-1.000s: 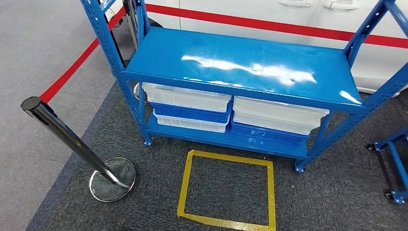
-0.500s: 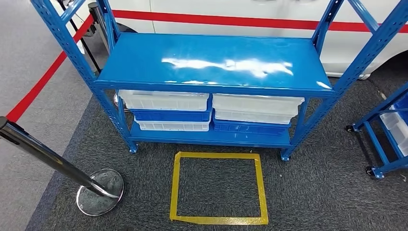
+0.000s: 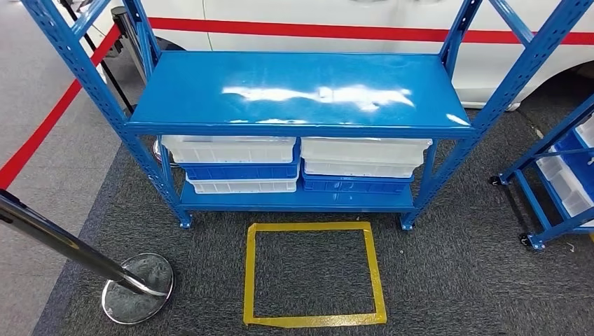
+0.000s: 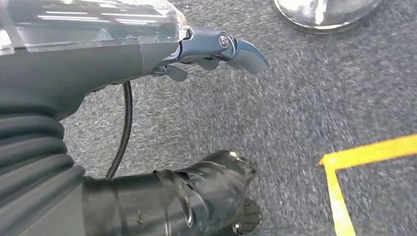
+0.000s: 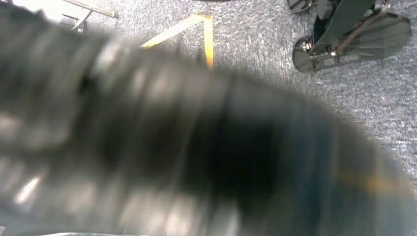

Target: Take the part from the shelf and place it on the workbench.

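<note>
Shelf [image 3: 298, 87]: blue metal rack on grey carpet, its top deck bare and glossy.
Bins [image 3: 294, 164]: white and blue trays stacked in 2 columns on the lower deck; the part cannot be made out.
Floor mark [image 3: 312, 274]: yellow tape square just before the shelf.
Left hand [image 4: 216, 49]: over carpet, fingers loosely apart, holding nothing.
Right hand: blurred, fingers' state cannot be told.

Left hand [image 4: 216, 49] seen from the wrist: a grey ribbed cover, a smooth dark grey shell under a clear glossy plate, a thin black cable behind it, blue-grey fingers [image 4: 246, 49] with a round screw, and a glossy black thumb [image 4: 216, 182]
</note>
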